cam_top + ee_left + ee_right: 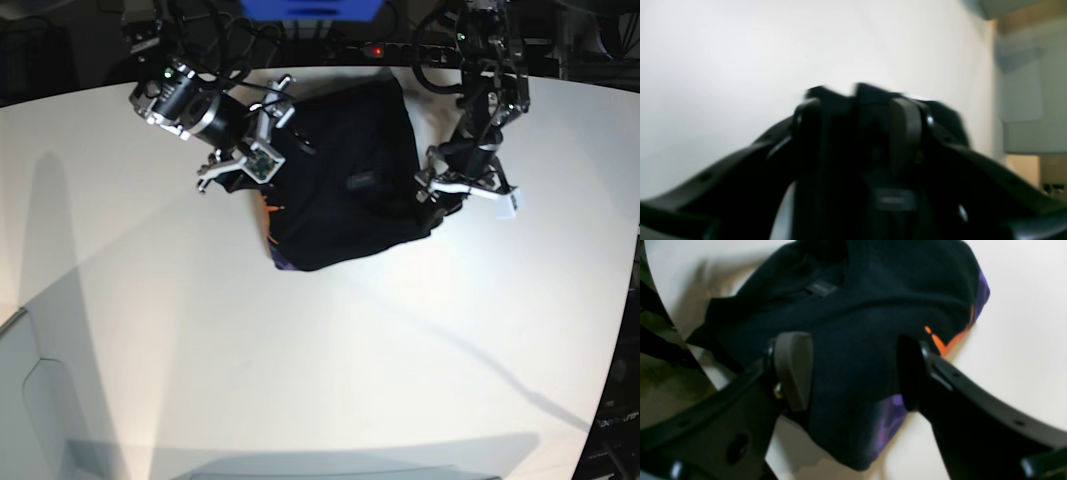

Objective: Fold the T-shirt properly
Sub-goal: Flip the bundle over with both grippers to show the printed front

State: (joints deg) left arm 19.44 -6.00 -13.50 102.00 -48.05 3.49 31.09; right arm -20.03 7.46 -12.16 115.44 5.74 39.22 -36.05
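Right end effector (853, 373) wide open over T-shirt (853, 323), left end effector (858, 130) part open by cloth, white table (300, 370).

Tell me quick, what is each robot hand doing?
Left gripper: part open by the T-shirt.
Right gripper: open, with the shirt's black cloth between its fingers.

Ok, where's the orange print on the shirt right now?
In the base view the orange print sits on the T-shirt's left edge, just below the right gripper. In the right wrist view it peeks out beside the right-hand finger.
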